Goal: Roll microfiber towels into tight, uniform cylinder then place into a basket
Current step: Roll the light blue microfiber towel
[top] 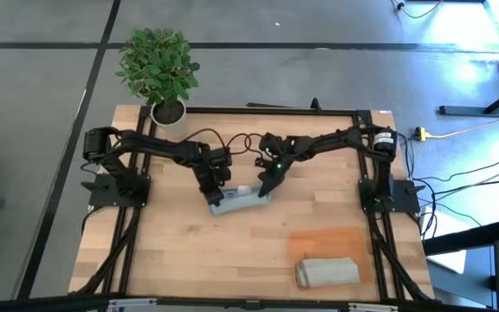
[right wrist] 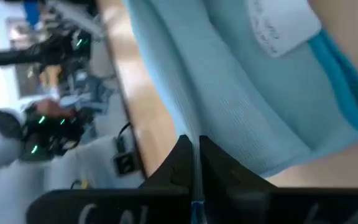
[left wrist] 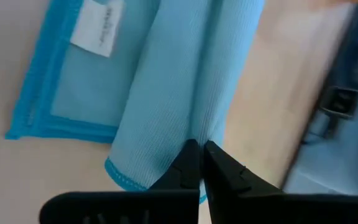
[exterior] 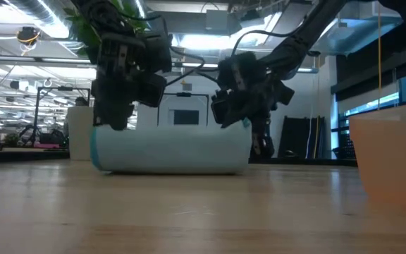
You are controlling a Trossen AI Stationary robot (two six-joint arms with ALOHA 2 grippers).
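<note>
Fingers: left gripper [top: 216,195] is closed tight, tips pinched against the fold of the blue towel [top: 241,201]; right gripper [top: 265,187] likewise closed, tips on the other end of the same towel. The left wrist view has the left fingers [left wrist: 188,163] pressed together at the fold's edge. Right wrist view: same, fingers [right wrist: 180,160] together on the ribbed cloth.

Desk [top: 189,251]: pale wood planks, black frame rails on both sides.

Basket [top: 319,239]: upright-sided orange-brown rectangle at about 4 o'clock from desk centre, near the front right corner. Inside it, toward the front edge: grey-beige towel [top: 327,272], rolled into a stubby cylinder, lying on its side.

Blue towel: at desk centre, between the two grippers, being folded over. Low view shows a fairly even pale blue fold, its edge held up by the grippers. Fine ribbed microfibre, brighter blue stitched hem, white care label [left wrist: 97,28] on the loose flap.

Potted plant [top: 158,68]: at 11 o'clock, back left corner, green leaves, white pot.
</note>
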